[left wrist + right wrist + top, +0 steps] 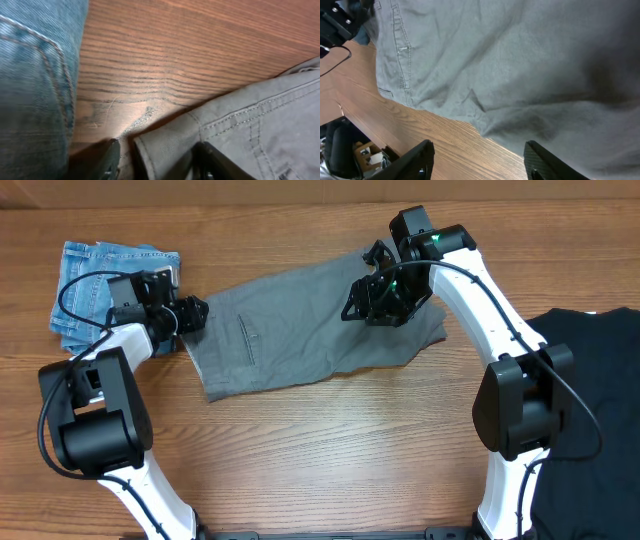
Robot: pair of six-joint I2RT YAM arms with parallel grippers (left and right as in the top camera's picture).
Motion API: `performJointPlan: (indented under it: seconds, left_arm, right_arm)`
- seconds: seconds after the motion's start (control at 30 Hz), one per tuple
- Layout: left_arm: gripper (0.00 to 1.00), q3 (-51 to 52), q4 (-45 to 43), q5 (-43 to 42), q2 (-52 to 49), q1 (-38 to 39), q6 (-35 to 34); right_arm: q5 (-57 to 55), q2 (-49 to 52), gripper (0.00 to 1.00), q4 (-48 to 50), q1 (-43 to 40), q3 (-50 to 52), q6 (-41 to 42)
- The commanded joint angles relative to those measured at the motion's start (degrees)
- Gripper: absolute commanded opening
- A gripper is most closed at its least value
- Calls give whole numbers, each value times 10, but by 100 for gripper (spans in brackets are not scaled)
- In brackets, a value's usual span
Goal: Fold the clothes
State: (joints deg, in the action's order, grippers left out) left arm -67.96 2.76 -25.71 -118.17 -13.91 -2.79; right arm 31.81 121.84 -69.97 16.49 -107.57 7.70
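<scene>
Left wrist view: left gripper point(159, 162), jaws parted astride the waistband corner of the grey shorts point(260, 120), not clamped; jeans point(30, 90) just beside. Risk: a shallow bite slips off.

Right wrist view: right gripper point(480, 160), jaws open high above the middle of the shorts. Risk: catching one layer only, so the fold skews.

Shorts lie spread on the table point(330, 450).

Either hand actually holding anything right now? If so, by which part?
Nothing clamped yet. Left hand is open astride the waistband corner of the grey shorts; right hand hangs open above their middle.
</scene>
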Motion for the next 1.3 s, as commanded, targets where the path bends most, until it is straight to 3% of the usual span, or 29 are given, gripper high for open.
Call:
performJointPlan:
  seconds: [0.0,0.1,0.17,0.3,0.63,0.83,0.93,1.03,1.13,1.27]
  left_arm:
    - [40,-7,-12,-27,-7,12,4]
    - [11,-8,-11,-68,-6,12,4]
    - [4,-10,-2,-94,0,6,-11]
    - [4,-19,37,-87,19,-12,-50]
    - [4,-31,171,-82,153,-26,-51]
    - [4,-31,355,56,194,-26,-49]
    - [11,-24,372,132,185,-26,-49]
    - [27,-21,352,161,175,-26,-47]
    - [66,-21,319,160,161,-25,-38]
    - [76,-21,308,160,157,-26,-32]
  right_arm:
    - [-2,3,59,0,2,-12,-5]
    - [-2,3,58,0,2,-12,-5]
    - [-2,3,58,-2,2,-12,-5]
    - [-2,3,57,-5,2,-12,-5]
    - [-62,3,56,-17,2,-12,25]
    - [-68,3,56,-15,2,-12,30]
    - [-68,3,56,-12,2,-12,30]
    - [-68,3,56,-12,2,-12,30]
    - [-68,3,56,-12,2,-12,30]
    - [-68,3,56,-13,2,-12,30]
